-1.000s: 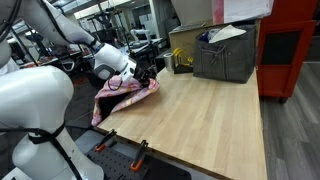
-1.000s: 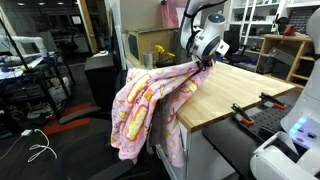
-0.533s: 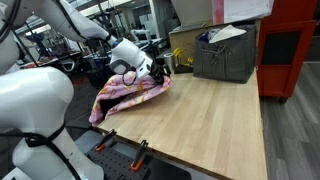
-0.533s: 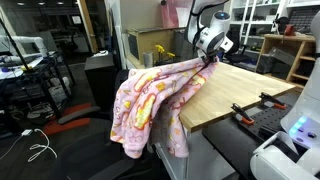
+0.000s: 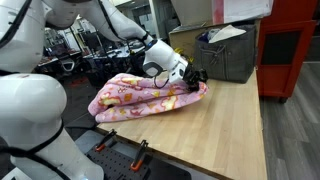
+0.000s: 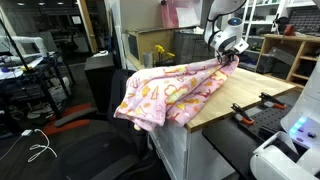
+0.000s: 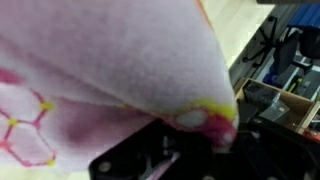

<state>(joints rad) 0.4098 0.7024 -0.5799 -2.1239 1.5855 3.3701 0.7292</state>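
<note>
Going view by view here. In an exterior view, the black Robotiq gripper (image 5: 197,77) sits low over the light wooden table top (image 5: 228,130), toward the back half of the table. It's clamped shut on one end of the soft pink-and-yellow patterned blanket (image 5: 145,97). The blanket lies bunched in a long heap on the table, stretching from the gripper out to the table's side edge. A dark grey fabric bin (image 5: 226,58) stands at the table's back edge, and a red metal cabinet (image 5: 292,45) is just past the table's far corner. Two orange-handled clamps (image 5: 139,150) grip the table's near edge.

From the opposite side, an exterior view shows the gripper (image 6: 228,58) just above the table top (image 6: 255,85), with the jaws closed on the blanket's (image 6: 165,95) upper end. Part of the cloth rests on the table. The rest droops over the table's edge and hangs down its side. A black office chair (image 6: 103,85) stands right beside the table, next to the hanging cloth.

The wrist view is pretty blurry. The blanket (image 7: 100,70) fills over half the picture, with a yellow-trimmed corner tucked down into the dark gripper (image 7: 185,145) at the bottom. A strip of the table (image 7: 228,35) peeks out beyond the cloth. You can't make out the fingers themselves, just fabric disappearing between them.
</note>
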